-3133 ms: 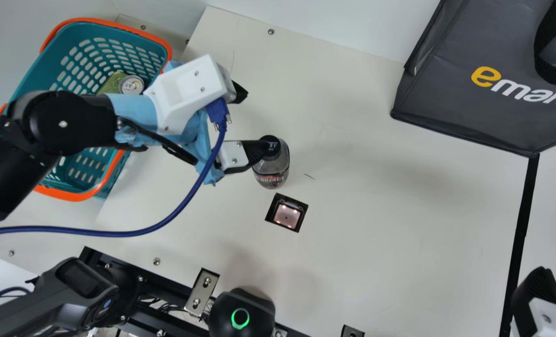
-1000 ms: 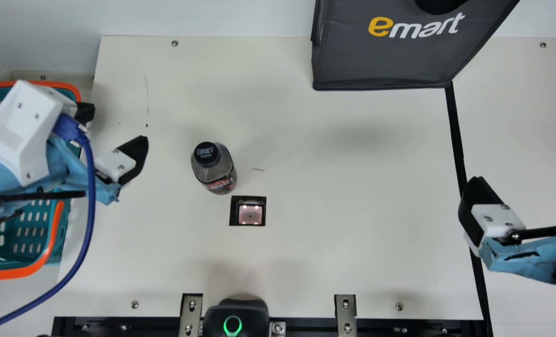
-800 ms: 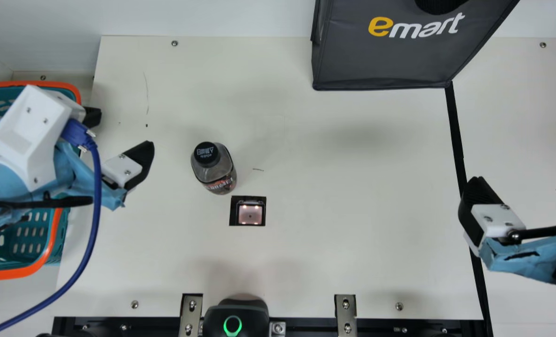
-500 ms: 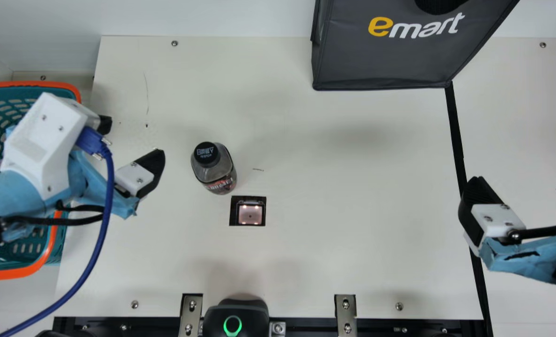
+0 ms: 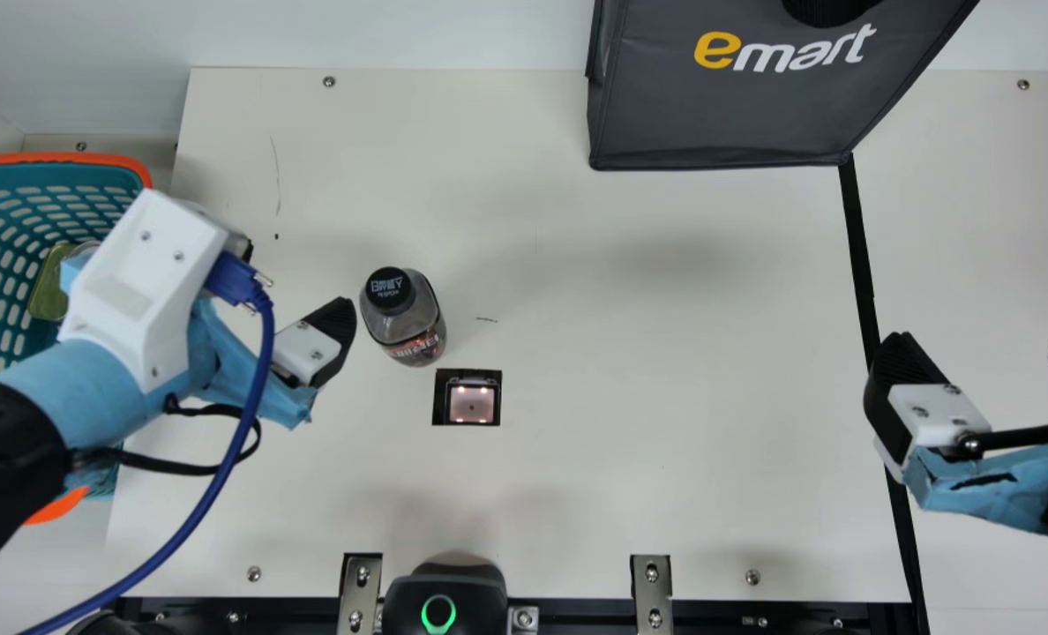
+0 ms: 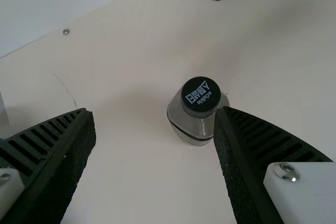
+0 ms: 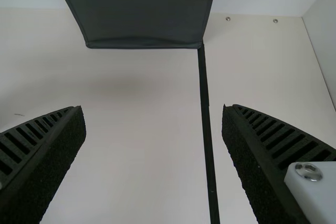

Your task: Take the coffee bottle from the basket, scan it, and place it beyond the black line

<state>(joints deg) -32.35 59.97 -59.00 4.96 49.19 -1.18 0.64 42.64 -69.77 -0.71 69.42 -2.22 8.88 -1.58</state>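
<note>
In the main view my left gripper point(image 5: 302, 278) is open, to the left of the coffee bottle point(image 5: 404, 317), which stands upright on the table behind the scanner window point(image 5: 472, 402). The left wrist view shows the bottle's black cap and clear shoulder point(image 6: 198, 106) beyond the tips of my left gripper point(image 6: 155, 111), nearer one finger. My right gripper point(image 5: 987, 348) stands open and empty over the black line point(image 5: 861, 256). In the right wrist view that line point(image 7: 206, 108) runs between the wide-apart fingers of my right gripper point(image 7: 154, 107).
A teal basket point(image 5: 3, 229) with an orange rim, holding a can and a green item, lies under my left arm. A dark grey bag point(image 5: 718, 115) stands at the back, its corner at the line. A black scanner device point(image 5: 445, 600) sits at the front edge.
The camera has turned since the oldest frame, where my left gripper was at the bottle. From beside the basket, that gripper has lately moved right, toward the standing bottle. My right arm has kept still lately.
</note>
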